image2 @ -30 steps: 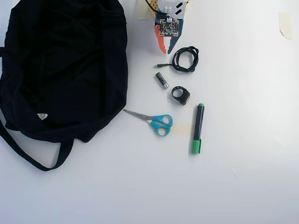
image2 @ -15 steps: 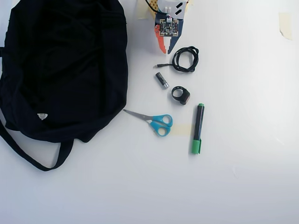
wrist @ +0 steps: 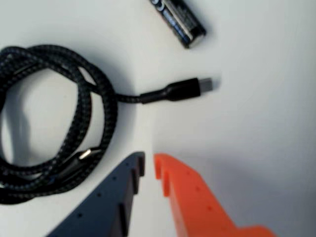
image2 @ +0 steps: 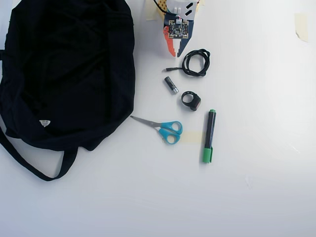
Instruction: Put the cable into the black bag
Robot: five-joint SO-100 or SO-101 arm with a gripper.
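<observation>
Your overhead view cuts off the arm at the top edge, and the black bag [image2: 64,74] shows only dark folds, so you can't tell what it holds. Your gripper [wrist: 149,164] has its blue and orange fingers nearly together, empty, beside the cable [wrist: 64,118], which lies coiled on the table [image2: 256,187] near a battery [wrist: 180,19].

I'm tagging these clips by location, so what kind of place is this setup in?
Probably a hobby or lab tabletop, not a kitchen: a plain white table with tape scraps, everyday items such as scissors and a marker, and a small arm's gripper.
</observation>
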